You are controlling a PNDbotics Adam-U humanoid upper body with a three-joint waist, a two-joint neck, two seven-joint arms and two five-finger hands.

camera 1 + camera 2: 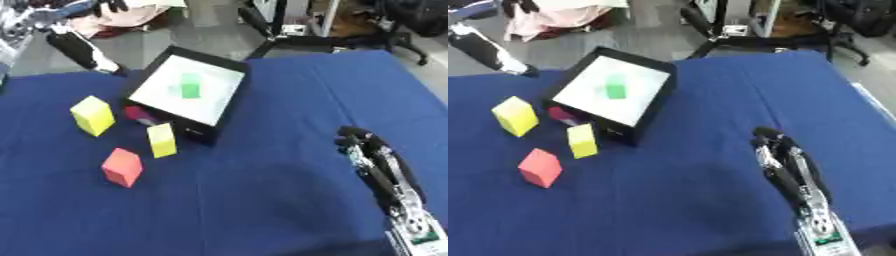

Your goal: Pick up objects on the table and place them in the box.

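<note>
A blue cloth-covered table (pixel 262 210) was observed, bearing a black box (pixel 229 64) with a white floor, set towards the far left of the surface. A green block (pixel 189 86) was found lying inside the box, near the middle of the white floor.

Four items were noted outside the box, all to its left or near-left. A large yellow block (pixel 93 116) was recorded well left of the box. A smaller yellow block (pixel 162 140) was seen upright just beside the box's near corner. A dark red item (pixel 139 114) was lying against the box's left wall, between the two yellow blocks; its shape could not be determined. A red-orange block (pixel 122 167) was located nearest the robot, apart from the others.

The right hand (pixel 785 162) was seen at the lower right, above the cloth, well apart from every block. Its fingers were extended and lying close together, with nothing held.

The left hand was visible at the upper left of both views.
</note>
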